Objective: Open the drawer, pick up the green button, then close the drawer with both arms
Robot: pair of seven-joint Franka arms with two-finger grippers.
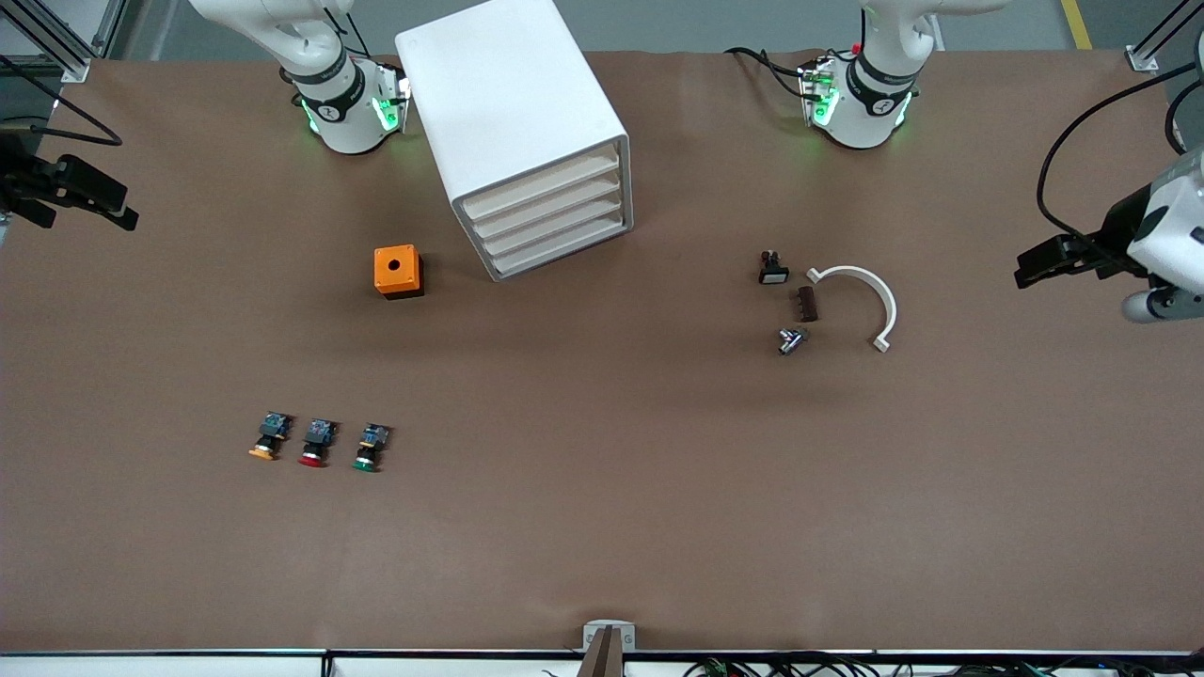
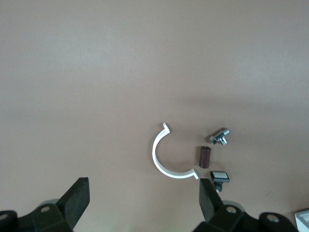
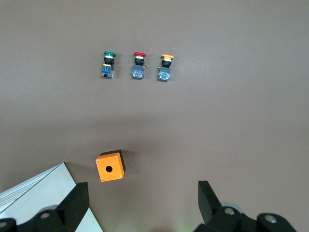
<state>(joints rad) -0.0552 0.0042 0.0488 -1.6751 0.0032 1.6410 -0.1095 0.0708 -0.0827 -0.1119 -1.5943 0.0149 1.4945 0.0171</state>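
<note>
With all four drawers shut, the cabinet (image 1: 527,141) faces the camera near the right arm's base — that arm's tool (image 3: 140,205), jaws wide and empty like the left tool (image 2: 142,200), looks nearer — the green button (image 1: 369,449) lies on the counter (image 1: 602,527).

We count 1 cabinet (image 1: 527,132) w/ 4 drawers (image 1: 546,221), 1 orange box (image 1: 398,271), 3 push buttons: green (image 1: 370,448), red (image 1: 316,443), orange-capped (image 1: 269,437). Also 1 white half-ring clamp (image 1: 861,301), 1 brown block (image 1: 808,304), 1 bolt (image 1: 792,340), 1 white-faced switch (image 1: 773,268).
</note>
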